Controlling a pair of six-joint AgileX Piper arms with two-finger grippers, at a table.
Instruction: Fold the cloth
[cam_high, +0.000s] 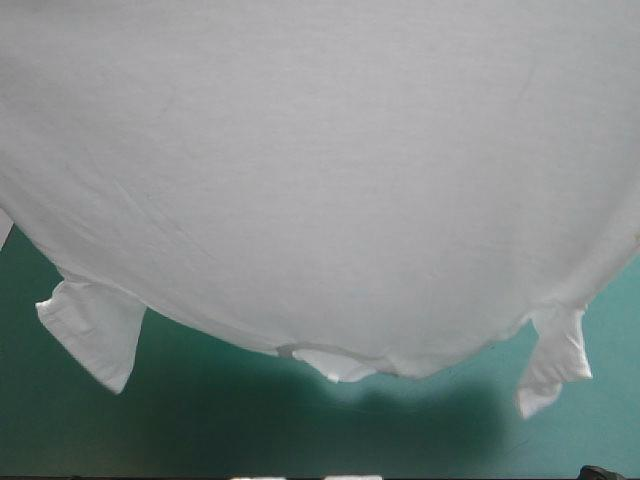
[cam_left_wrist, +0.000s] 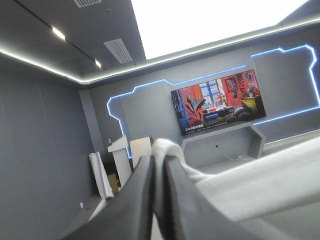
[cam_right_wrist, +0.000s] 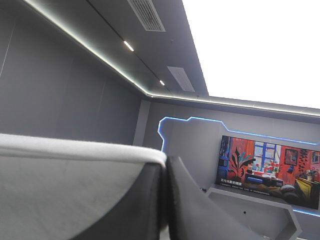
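Observation:
The white T-shirt (cam_high: 320, 170) hangs lifted high and stretched wide, filling most of the high view; its two sleeves (cam_high: 92, 330) (cam_high: 553, 360) and collar (cam_high: 330, 358) dangle above the teal-green table (cam_high: 300, 430). Both grippers are outside the high view. In the left wrist view my left gripper (cam_left_wrist: 159, 167) is shut on the T-shirt (cam_left_wrist: 250, 185), a fold bulging over the fingertips and running off to one side. In the right wrist view my right gripper (cam_right_wrist: 165, 167) is shut on the T-shirt (cam_right_wrist: 60, 190), whose taut hem stretches away beside it.
A shadow of the shirt lies on the teal-green cover near the table's front edge (cam_high: 420, 410). Both wrist views look upward into the room above the table.

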